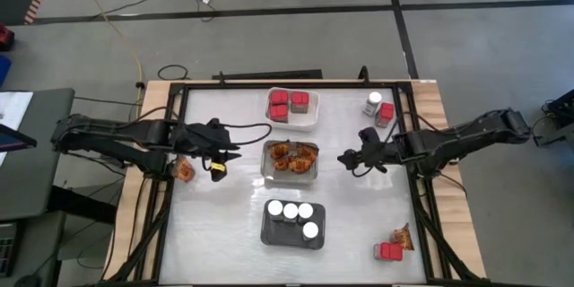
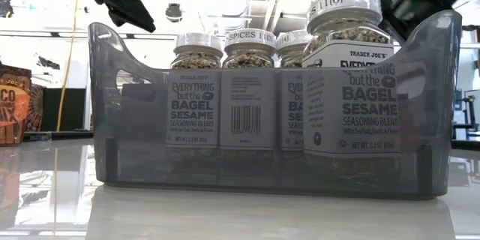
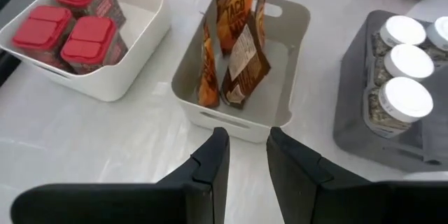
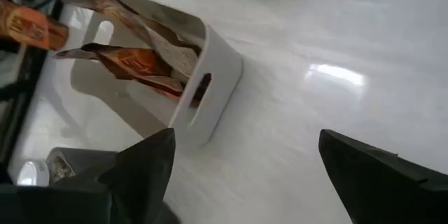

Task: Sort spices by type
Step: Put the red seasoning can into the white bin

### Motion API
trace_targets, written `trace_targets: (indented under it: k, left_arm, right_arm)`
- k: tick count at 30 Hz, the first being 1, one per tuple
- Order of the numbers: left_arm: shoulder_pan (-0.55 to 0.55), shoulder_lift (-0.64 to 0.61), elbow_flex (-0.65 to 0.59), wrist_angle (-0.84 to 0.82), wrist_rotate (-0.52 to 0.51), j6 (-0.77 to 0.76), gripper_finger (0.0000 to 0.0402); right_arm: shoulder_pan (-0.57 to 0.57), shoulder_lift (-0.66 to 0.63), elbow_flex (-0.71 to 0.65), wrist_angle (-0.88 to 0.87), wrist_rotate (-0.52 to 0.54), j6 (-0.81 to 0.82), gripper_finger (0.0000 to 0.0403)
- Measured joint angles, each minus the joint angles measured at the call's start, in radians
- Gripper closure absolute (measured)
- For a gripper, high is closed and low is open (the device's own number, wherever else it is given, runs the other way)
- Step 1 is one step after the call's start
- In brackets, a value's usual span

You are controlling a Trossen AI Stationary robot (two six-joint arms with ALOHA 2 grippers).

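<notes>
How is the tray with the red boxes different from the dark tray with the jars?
The white tray is pale and holds three red boxes with flat square tops; the dark grey tray holds four jars with round white lids. The white tray sits at the table's far edge, the dark grey tray nearer the front. In the left wrist view, the boxes leave half their tray bare. Both are rectangular trays holding one kind of spice.
</notes>
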Motion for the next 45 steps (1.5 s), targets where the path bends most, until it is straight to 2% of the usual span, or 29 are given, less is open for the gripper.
trace_targets:
  k: [3,7,11,14,19,23,27,30,36,41,45]
  left_arm:
    - [0.000,-0.009,0.000,-0.001,0.000,0.005,0.0313]
    - [0.000,-0.024,0.000,-0.006,0.000,0.013,0.0313]
    - [-0.003,-0.056,-0.005,-0.028,0.009,0.002,0.0313]
    - [-0.016,-0.124,-0.066,0.019,0.017,-0.009,0.0313]
    - [-0.048,-0.284,-0.238,0.162,0.059,-0.079,0.0313]
    - [-0.074,-0.391,-0.344,0.256,0.083,-0.123,0.0313]
    - [-0.092,-0.449,-0.386,0.269,0.082,-0.137,0.0313]
    - [-0.097,-0.465,-0.393,0.269,0.082,-0.132,0.0313]
    - [-0.096,-0.461,-0.393,0.270,0.082,-0.087,0.0313]
    - [-0.096,-0.461,-0.393,0.270,0.081,-0.083,0.0313]
    - [-0.096,-0.461,-0.393,0.270,0.081,-0.093,0.0313]
  right_arm:
    - [-0.004,0.057,0.127,-0.128,0.000,-0.057,0.0026]
    - [0.000,0.179,0.332,-0.409,-0.004,-0.072,0.0026]
    - [0.026,0.299,0.525,-0.702,-0.029,0.011,0.0026]
    - [0.076,0.358,0.622,-0.825,-0.032,0.095,0.0026]
    - [0.188,0.401,0.702,-0.845,-0.095,0.241,0.0026]
    - [0.302,0.428,0.738,-0.839,-0.138,0.436,0.0026]
    - [0.419,0.471,0.770,-0.832,-0.197,0.666,0.0026]
    - [0.490,0.513,0.788,-0.808,-0.255,0.729,0.0026]
    - [0.586,0.582,0.819,-0.772,-0.345,0.634,0.0026]
    - [0.656,0.638,0.820,-0.753,-0.461,0.392,0.0026]
    - [0.701,0.685,0.820,-0.740,-0.491,0.168,0.0026]
